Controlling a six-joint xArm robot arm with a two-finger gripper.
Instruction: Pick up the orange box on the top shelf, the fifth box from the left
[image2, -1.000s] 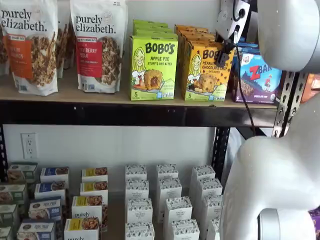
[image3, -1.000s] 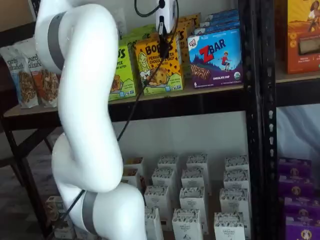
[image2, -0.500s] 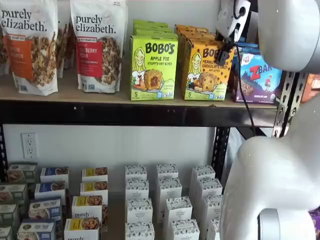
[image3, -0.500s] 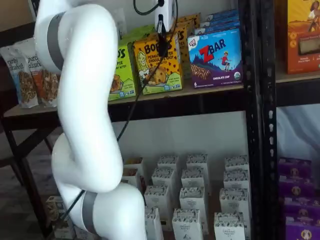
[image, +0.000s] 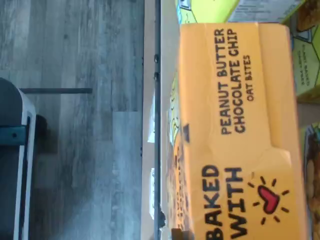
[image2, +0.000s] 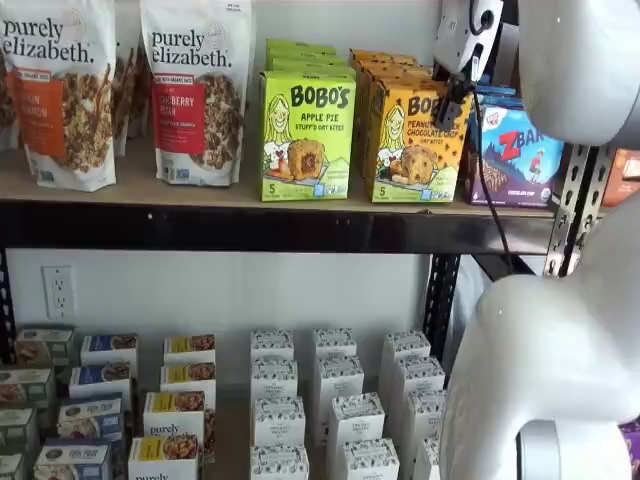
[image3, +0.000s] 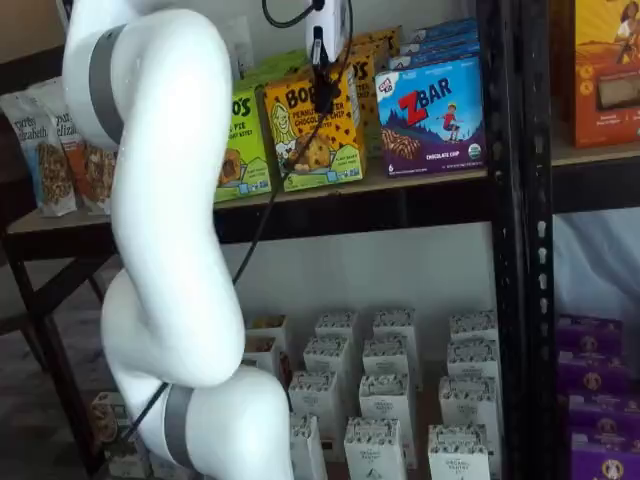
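Observation:
The orange box (image2: 410, 150), printed Bobo's Peanut Butter Chocolate Chip, stands at the front of its row on the top shelf (image2: 200, 190). It shows in both shelf views, and in one of them (image3: 310, 140) it leans slightly out of line. My gripper (image2: 452, 100) comes down from above, its black fingers shut on the box's upper part, with a cable hanging beside them (image3: 323, 95). The right half of the wrist view is mostly filled by the box's orange top face (image: 235, 130), very close.
A lime-green Bobo's Apple Pie box (image2: 305, 135) stands just left of the orange box, and a blue ZBar box (image2: 515, 155) just right. Granola bags (image2: 195, 90) are further left. Black uprights (image3: 510, 240) bound the bay. Small white boxes (image2: 335, 400) fill the lower level.
The orange box has shifted slightly forward and to the side with the gripper on it. The arm has moved a little; the neighbouring boxes have not.

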